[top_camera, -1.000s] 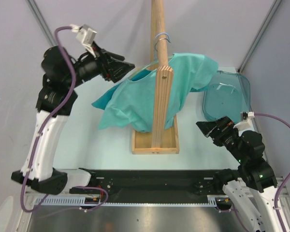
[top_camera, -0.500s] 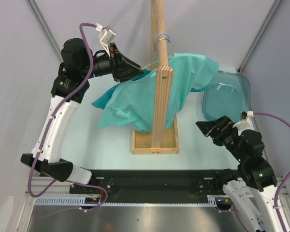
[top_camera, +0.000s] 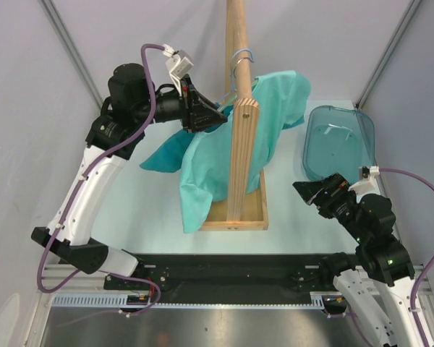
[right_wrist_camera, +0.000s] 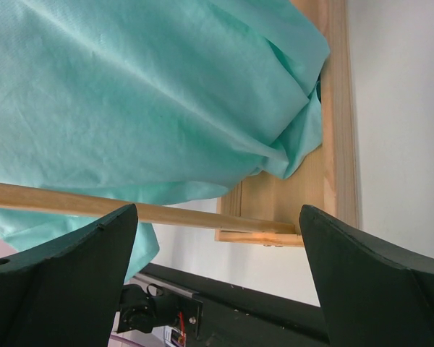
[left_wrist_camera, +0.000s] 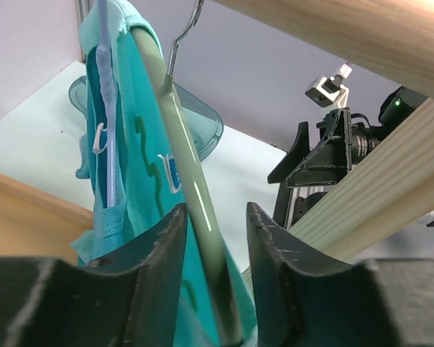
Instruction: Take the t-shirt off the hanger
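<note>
Pale table (top_camera: 152, 210) from above — the t-shirt (top_camera: 217, 155), on its hanger (top_camera: 241, 58) off the mid-table post (top_camera: 240, 166), has swung inward as the left gripper (top_camera: 218, 116) arrived. Left wrist: jaws narrowing astride the hanger, not yet pinching — removal barely begun. Right wrist: right gripper (right_wrist_camera: 218, 217) spread wide, idle.

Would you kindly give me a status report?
Left claw straddling hanger and t-shirt, grip unconfirmed. Right claw open, empty. T-shirt not yet off hanger. Wooden post close alongside.

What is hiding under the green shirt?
A pale hanger: its wire hook pokes out on top, and one arm shows between the fingers of the left gripper. The t-shirt covers the rest, plus part of the wooden base.
</note>
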`<state>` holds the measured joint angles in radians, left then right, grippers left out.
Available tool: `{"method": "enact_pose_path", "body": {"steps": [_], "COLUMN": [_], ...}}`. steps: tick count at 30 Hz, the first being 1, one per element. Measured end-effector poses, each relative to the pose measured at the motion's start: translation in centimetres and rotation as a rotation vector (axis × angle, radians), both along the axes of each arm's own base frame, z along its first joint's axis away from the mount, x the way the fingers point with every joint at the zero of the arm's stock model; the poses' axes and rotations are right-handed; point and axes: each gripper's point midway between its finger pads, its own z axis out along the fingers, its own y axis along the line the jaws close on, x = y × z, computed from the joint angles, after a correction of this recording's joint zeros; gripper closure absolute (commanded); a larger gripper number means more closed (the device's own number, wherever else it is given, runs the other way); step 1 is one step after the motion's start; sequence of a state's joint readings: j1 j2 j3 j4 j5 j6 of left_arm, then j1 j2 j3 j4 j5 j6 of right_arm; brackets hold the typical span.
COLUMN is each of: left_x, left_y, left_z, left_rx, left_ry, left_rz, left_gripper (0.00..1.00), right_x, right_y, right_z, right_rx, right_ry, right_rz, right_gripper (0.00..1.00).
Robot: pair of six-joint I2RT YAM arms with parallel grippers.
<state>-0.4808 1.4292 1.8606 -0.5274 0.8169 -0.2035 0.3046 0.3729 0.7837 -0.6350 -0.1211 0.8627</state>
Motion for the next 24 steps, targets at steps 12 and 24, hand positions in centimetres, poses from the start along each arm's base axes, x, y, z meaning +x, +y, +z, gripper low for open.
{"method": "enact_pose_path", "body": {"steps": [12, 24], "left_x": [1.2, -0.2], "left_y": [-0.3, 0.3], "left_z": [-0.9, 1.1], "left_rx": [0.019, 0.004], "left_ry": [0.032, 0.062], "left_rz": [0.036, 0.038], "left_gripper": [1.00, 1.00], "right_x": [0.0, -0.1], "right_y": [0.0, 0.0], "right_z": [0.0, -0.1], "right_rx": [0.000, -0.001], "right_ry": [0.000, 0.002], "right_rz": [0.000, -0.001], "right_gripper": [0.00, 0.00]}}
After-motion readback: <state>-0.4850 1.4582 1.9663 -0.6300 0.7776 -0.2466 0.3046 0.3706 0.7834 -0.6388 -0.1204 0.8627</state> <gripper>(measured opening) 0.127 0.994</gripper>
